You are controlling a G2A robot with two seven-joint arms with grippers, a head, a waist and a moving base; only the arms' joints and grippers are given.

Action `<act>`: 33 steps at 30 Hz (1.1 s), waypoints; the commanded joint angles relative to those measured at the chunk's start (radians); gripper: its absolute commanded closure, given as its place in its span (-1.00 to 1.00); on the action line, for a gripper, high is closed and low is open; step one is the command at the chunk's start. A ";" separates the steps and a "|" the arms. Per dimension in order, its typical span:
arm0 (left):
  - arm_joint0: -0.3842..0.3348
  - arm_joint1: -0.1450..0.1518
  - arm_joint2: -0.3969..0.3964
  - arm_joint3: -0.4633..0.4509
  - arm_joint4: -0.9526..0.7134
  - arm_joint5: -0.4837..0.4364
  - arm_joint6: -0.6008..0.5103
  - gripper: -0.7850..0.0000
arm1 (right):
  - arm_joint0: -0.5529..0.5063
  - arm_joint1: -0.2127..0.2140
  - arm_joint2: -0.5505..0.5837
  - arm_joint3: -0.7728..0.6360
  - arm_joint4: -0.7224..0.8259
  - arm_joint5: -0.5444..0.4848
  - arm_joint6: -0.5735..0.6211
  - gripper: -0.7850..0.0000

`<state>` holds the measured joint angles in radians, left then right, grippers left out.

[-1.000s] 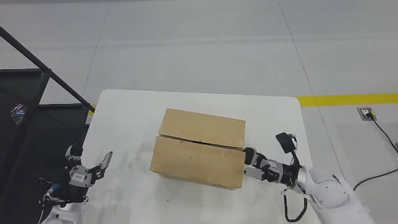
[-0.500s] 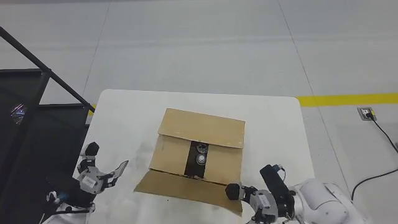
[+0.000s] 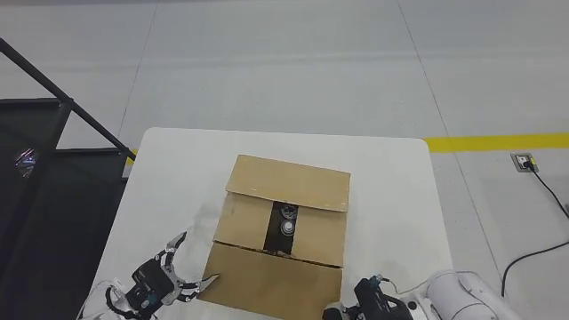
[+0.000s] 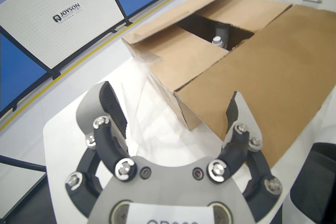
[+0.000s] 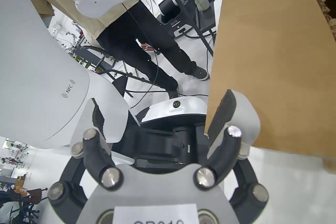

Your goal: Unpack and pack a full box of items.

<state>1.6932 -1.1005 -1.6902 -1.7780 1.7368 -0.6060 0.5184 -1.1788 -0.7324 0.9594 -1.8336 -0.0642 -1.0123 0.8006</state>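
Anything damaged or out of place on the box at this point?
Yes, minor: the box has a ragged, torn corner on the side nearest the left gripper, with what looks like clear film trailing from it onto the table. Otherwise its near flap lies folded out and nothing has spilled.

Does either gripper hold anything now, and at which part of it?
Nothing is held: left gripper and right gripper stand open beside the box flap.
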 commanded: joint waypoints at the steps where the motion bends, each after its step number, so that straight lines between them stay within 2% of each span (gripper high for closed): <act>1: 0.001 0.000 0.001 0.004 0.004 0.022 -0.012 -1.00 | 0.016 -0.003 -0.004 -0.002 0.067 0.000 -0.023 -1.00; 5: -0.001 -0.001 0.017 0.014 -0.003 0.057 -0.038 -1.00 | 0.060 -0.012 0.007 0.041 0.237 0.013 -0.113 -1.00; 9: -0.016 -0.002 0.027 0.040 -0.030 0.075 -0.045 -1.00 | 0.118 -0.025 -0.005 0.079 0.377 0.119 -0.141 -1.00; 19: -0.023 -0.004 0.027 0.054 -0.069 0.090 -0.043 -1.00 | 0.123 -0.026 -0.007 0.083 0.386 0.131 -0.137 -1.00; 23: -0.028 -0.004 0.035 0.046 -0.054 0.101 -0.056 -1.00 | 0.134 -0.045 -0.044 0.085 0.489 0.289 -0.185 -1.00; 25: -0.030 -0.004 0.045 0.042 -0.036 0.111 -0.063 -1.00 | 0.157 -0.058 -0.067 0.128 0.565 0.324 -0.181 -1.00; 29: -0.034 -0.002 0.060 0.040 -0.007 0.123 -0.062 -1.00 | 0.240 -0.095 -0.131 0.249 0.759 0.465 -0.077 -1.00; 33: -0.032 -0.001 0.064 0.046 -0.005 0.131 -0.050 -1.00 | 0.291 -0.121 -0.156 0.333 0.826 0.536 -0.037 -1.00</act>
<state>1.6604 -1.1018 -1.6266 -1.7334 1.7322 -0.4755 0.4657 -0.8954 -0.8491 0.8071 -1.5172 0.7544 -0.4872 0.7604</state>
